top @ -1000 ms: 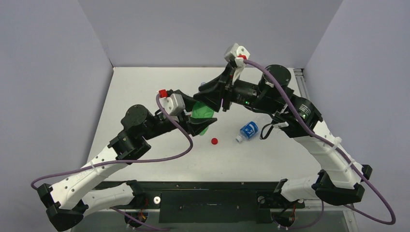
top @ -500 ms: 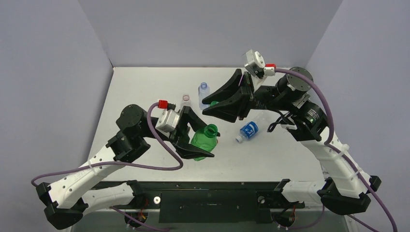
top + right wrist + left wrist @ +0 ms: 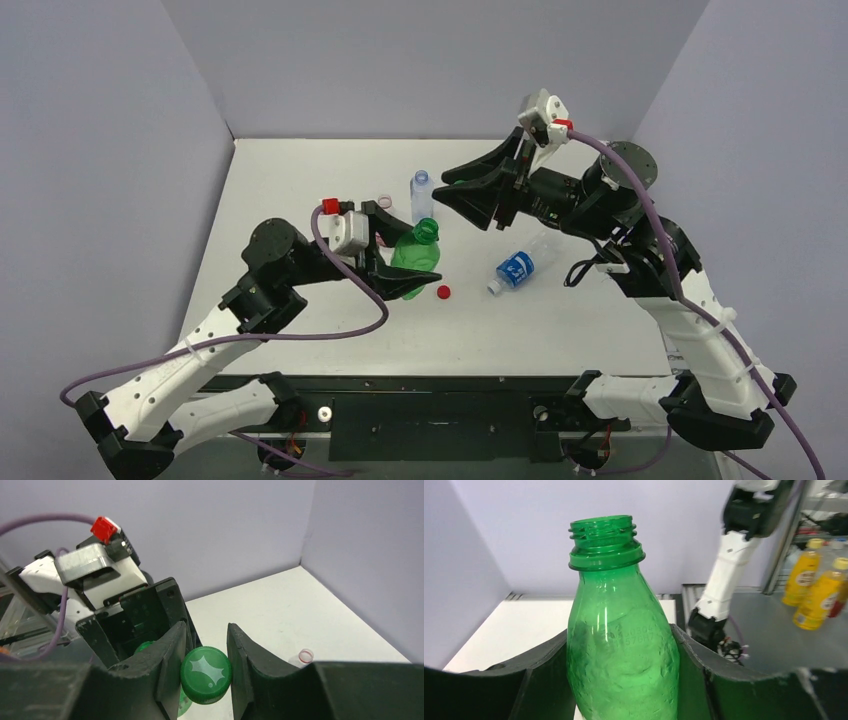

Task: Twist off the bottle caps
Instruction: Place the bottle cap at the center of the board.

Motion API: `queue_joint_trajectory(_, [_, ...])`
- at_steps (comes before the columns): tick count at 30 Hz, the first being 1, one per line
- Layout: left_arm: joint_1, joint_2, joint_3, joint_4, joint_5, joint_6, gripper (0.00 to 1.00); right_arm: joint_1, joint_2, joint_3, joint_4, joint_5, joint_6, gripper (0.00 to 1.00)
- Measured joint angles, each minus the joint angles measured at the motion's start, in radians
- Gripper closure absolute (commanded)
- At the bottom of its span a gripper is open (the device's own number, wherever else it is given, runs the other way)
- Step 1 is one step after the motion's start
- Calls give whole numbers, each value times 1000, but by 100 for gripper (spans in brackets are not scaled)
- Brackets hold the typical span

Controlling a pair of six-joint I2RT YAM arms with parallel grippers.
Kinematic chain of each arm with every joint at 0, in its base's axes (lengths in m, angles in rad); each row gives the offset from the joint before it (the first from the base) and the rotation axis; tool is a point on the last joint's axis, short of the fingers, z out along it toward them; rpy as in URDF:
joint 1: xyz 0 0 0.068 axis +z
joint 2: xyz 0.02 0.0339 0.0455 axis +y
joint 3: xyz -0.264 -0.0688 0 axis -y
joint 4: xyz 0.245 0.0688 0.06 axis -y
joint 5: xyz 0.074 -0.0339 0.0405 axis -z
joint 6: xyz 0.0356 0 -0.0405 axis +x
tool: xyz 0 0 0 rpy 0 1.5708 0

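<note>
An all-green bottle (image 3: 624, 650) stands upright in my left gripper (image 3: 624, 680), which is shut on its body; its threaded neck (image 3: 606, 535) is bare. From above, the green bottle (image 3: 415, 250) sits mid-table in the left gripper (image 3: 408, 268). My right gripper (image 3: 206, 672) is shut on the green cap (image 3: 206, 675), held up and apart from the bottle; seen from above, the right gripper (image 3: 441, 192) hovers behind and to the right of the bottle. A red cap (image 3: 443, 293) lies loose on the table.
A blue-labelled bottle (image 3: 515, 268) lies on its side right of centre. An upright clear bottle with an open, bluish mouth stands behind the green one. Beside it is a clear bottle with an open, red-ringed mouth (image 3: 383, 205), also visible in the right wrist view (image 3: 305, 656).
The left gripper has carried the green bottle back toward the table's middle, uncovering the red cap. The right gripper, still holding the green cap, has lifted slightly away.
</note>
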Motion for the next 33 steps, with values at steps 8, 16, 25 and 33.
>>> queue_joint_trajectory(8, [101,-23,-109,2,-125,40,100,-50,-32,-130,5,256,0,100])
queue_joint_trajectory(16, [164,-89,-175,3,-147,48,100,-92,96,-612,135,509,11,100])
queue_joint_trajectory(25, [169,-126,-226,8,-142,82,100,-21,322,-822,318,719,77,98])
queue_joint_trajectory(33, [170,-132,-263,12,-141,99,100,50,439,-900,550,872,130,95])
